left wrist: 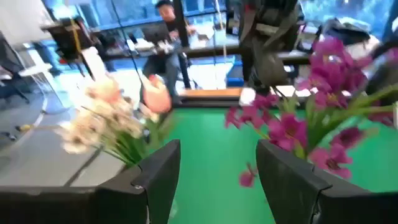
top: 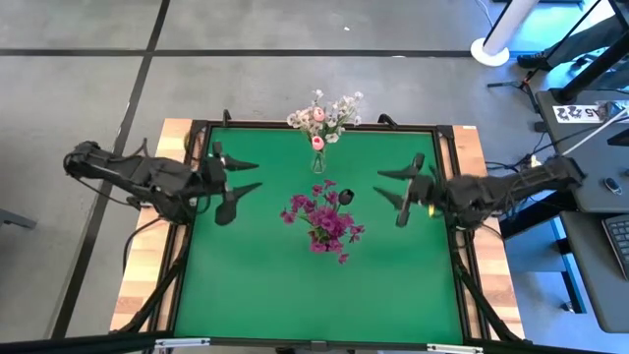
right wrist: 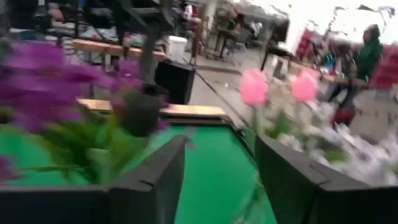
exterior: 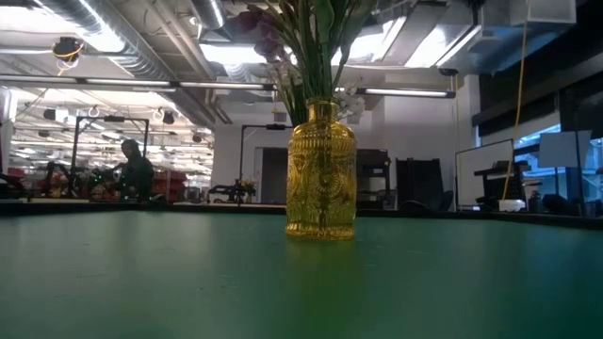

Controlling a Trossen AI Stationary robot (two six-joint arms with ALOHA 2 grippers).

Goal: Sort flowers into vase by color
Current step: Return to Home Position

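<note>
We look down on the green worktop (top: 256,285), which carries two bouquets. Near its centre the purple flowers (top: 324,224) spread out over the yellow vase (exterior: 321,174), with one dark blossom (top: 344,196) at about 1 o'clock of the bunch. At 12 o'clock, close to the far edge, the clear vase (top: 317,160) holds the white sprigs (top: 339,108) and the pink tulip buds (top: 318,116). The two vases stand apart, one behind the other.

From worktop height we see the yellow vase in the middle, with green stems (exterior: 316,47) rising from its neck. A person (exterior: 137,171) sits in the room far behind it. Beyond the worktop's 3 o'clock side stands a desk with a keyboard (top: 617,241).

The left pincer (top: 257,175) hangs at 9 o'clock of the purple bunch and the right pincer (top: 378,183) at 3 o'clock. Each points inward toward the yellow vase and is clear of the blossoms, with only bare green between. Both are about half open and hold nothing. In the left wrist view the two dark fingers (left wrist: 158,180) frame open mat, with pale blooms to one side and purple to the other. The right wrist view shows the same half-open gap between its fingers (right wrist: 292,180), with the dark blossom and the pink buds beyond.
</note>
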